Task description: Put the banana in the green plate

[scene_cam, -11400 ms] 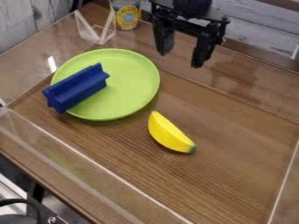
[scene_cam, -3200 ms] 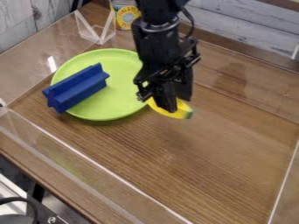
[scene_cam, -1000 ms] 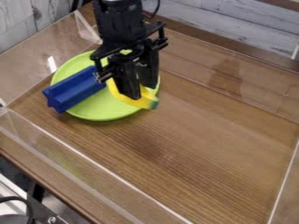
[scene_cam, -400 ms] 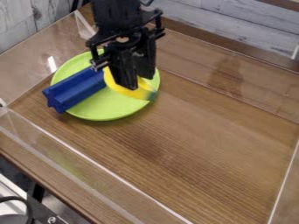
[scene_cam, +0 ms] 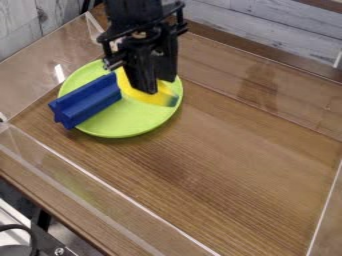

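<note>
The hand is closed on the banana, its dark fingers coming down on the yellow body from above. It points downward over the green plate, toward the side of the plate nearer the right of the view. The banana sits at the lower end of the hand, over the plate's interior as seen from this camera, with part of its yellow side hidden by the fingers and its green tip directed to the right. Whether the banana touches the plate's surface cannot be determined from this angle.

Above the hand, the black arm enters from the top edge of the view and descends over the far side of the plate, covering part of its far rim. The bulk of the wrist hides what lies directly behind it.

Beside the hand, on the left of the view, a blue ridged block lies slantwise across the plate's left rim, one end inside and the other projecting outward. The plate rests on the brown wood-grain tabletop. At the lower left, beyond the tabletop's edge, a black cable is visible.
</note>
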`<state>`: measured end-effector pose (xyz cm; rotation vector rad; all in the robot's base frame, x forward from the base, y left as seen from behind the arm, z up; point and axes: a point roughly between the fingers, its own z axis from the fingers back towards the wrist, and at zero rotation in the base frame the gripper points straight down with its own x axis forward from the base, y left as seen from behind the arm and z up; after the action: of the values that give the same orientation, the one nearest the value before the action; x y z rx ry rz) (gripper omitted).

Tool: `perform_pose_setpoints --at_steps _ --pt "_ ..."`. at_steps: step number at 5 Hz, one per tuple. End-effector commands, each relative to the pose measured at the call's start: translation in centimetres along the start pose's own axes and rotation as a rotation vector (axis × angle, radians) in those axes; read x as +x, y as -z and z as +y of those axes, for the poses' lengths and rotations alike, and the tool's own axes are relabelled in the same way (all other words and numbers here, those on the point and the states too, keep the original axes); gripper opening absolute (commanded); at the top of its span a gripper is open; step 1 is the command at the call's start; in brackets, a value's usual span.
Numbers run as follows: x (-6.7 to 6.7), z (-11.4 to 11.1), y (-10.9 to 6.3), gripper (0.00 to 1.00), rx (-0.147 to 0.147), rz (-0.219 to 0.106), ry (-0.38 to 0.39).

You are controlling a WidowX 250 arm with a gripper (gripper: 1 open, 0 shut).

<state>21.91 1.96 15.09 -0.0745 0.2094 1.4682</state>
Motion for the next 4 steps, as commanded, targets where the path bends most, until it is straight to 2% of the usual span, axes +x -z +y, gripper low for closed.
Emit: perform_pose_setpoints --at_steps 1,3,4 --pt "0.25 -0.54 -1.61 0.00 -0.041 -0.007 -0.025" --pt "0.30 -0.71 -2.05 0.00 -0.037 0.005 -0.060" --pt "0.67 -0.71 -2.00 0.00 -0.037 -0.004 -0.050"
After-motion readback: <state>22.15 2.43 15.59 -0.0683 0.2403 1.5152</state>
